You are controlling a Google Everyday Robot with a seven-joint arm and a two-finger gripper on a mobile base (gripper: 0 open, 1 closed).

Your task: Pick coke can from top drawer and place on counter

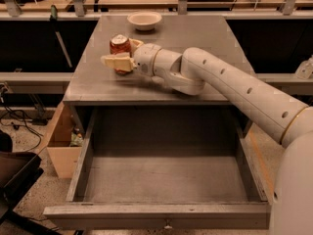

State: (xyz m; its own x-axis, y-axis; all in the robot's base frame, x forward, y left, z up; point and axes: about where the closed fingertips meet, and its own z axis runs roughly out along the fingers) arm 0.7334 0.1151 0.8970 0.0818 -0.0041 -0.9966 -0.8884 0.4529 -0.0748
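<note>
The coke can [120,46], red with a silver top, stands upright on the left part of the grey counter [205,38]. My gripper [119,53] reaches in from the right with its fingers either side of the can. The near finger [116,61] lies across the front of the can's lower half and the far finger [135,43] sits behind it. The jaws look spread much wider than the can. The top drawer [156,215] is pulled fully out below the counter and holds nothing.
A pale bowl [144,19] sits at the back of the counter, beyond the can. A cardboard box [61,141] stands on the floor left of the cabinet, with cables beside it. Metal railings run behind and at both sides.
</note>
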